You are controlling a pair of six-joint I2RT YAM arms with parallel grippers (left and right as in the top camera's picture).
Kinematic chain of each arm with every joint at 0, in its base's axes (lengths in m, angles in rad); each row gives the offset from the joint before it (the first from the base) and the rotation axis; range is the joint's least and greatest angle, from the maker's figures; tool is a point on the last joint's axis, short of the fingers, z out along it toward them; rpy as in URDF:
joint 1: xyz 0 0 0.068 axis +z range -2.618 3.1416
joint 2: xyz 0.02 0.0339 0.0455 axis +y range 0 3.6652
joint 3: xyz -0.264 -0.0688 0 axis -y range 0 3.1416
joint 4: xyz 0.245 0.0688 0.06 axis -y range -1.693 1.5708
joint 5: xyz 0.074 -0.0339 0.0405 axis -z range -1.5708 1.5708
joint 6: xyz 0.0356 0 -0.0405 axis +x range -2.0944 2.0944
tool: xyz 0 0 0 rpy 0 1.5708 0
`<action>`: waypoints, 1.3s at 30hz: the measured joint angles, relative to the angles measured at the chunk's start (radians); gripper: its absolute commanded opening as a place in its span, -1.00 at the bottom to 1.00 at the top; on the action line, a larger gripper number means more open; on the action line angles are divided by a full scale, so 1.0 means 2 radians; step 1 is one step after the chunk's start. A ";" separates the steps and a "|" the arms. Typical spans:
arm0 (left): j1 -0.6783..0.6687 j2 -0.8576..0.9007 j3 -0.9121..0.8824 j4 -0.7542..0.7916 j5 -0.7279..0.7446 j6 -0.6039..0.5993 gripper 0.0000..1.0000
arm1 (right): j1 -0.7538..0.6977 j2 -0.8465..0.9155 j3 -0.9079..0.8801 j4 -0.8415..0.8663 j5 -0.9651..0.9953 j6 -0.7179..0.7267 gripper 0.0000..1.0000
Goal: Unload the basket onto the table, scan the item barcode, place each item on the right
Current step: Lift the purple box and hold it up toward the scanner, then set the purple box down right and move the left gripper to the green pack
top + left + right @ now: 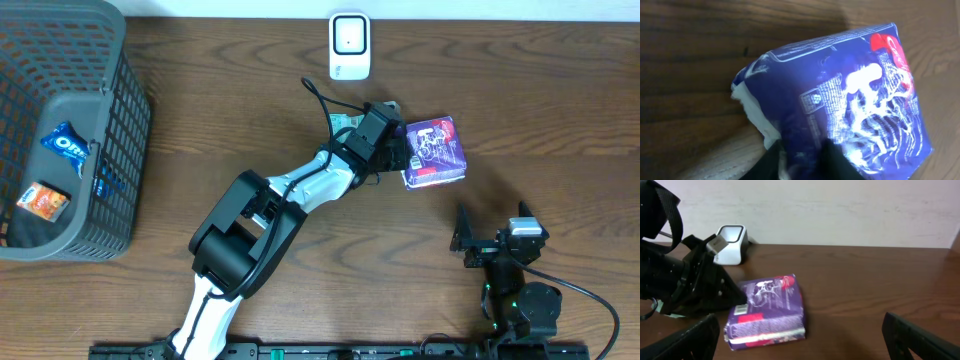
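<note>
Right gripper sits nearest the front, jaws spread wide, holding nothing. Mid-table, a flat purple plastic packet with white print lies on the brown wooden table. Left gripper is at the packet's left edge; cannot tell whether it is clamped. Beyond stands a small white box-shaped scanner, apart.
</note>
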 measured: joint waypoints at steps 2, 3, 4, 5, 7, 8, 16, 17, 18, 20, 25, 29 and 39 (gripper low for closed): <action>-0.001 0.000 0.000 0.002 -0.002 -0.002 -0.85 | 0.000 0.000 0.000 0.000 0.000 0.000 0.99; -0.001 0.000 0.000 0.002 -0.004 -0.004 -0.85 | 0.000 0.000 0.000 0.000 0.000 0.000 0.98; 0.000 0.000 0.000 0.002 -0.005 0.000 -0.85 | 0.000 0.000 0.000 0.000 0.000 0.000 0.99; 0.000 0.000 0.000 0.002 -0.005 0.003 -0.86 | 0.000 0.000 0.000 0.000 0.000 0.000 0.99; 0.002 0.000 0.001 -0.004 -0.005 0.018 -0.85 | 0.000 0.000 0.000 0.000 0.000 0.000 0.99; 0.003 0.000 0.002 -0.007 -0.005 0.026 -0.86 | 0.000 0.000 0.000 0.000 0.000 0.000 0.99; 0.064 -0.002 0.007 -0.094 0.003 0.122 -0.85 | 0.000 0.000 0.000 0.000 0.000 0.000 0.99; 0.076 -0.002 0.006 -0.096 0.004 0.132 -0.85 | 0.000 0.000 0.000 0.000 0.000 0.000 0.98; 0.087 -0.002 0.006 -0.096 0.007 0.142 -0.85 | 0.000 0.000 0.000 0.000 0.000 0.000 0.99; 0.104 -0.005 0.006 -0.097 0.011 0.157 -0.80 | 0.000 0.000 0.000 0.000 0.000 0.000 0.99; 0.115 -0.030 0.006 -0.098 0.015 0.175 -0.69 | 0.000 0.000 0.000 0.000 0.000 0.000 0.99; 0.111 -0.062 0.006 -0.097 0.028 0.179 -0.70 | 0.000 0.000 0.000 0.000 0.000 0.000 0.99; 0.107 -0.101 0.006 -0.116 0.104 0.148 -0.66 | 0.000 0.000 0.000 0.000 0.000 0.000 0.98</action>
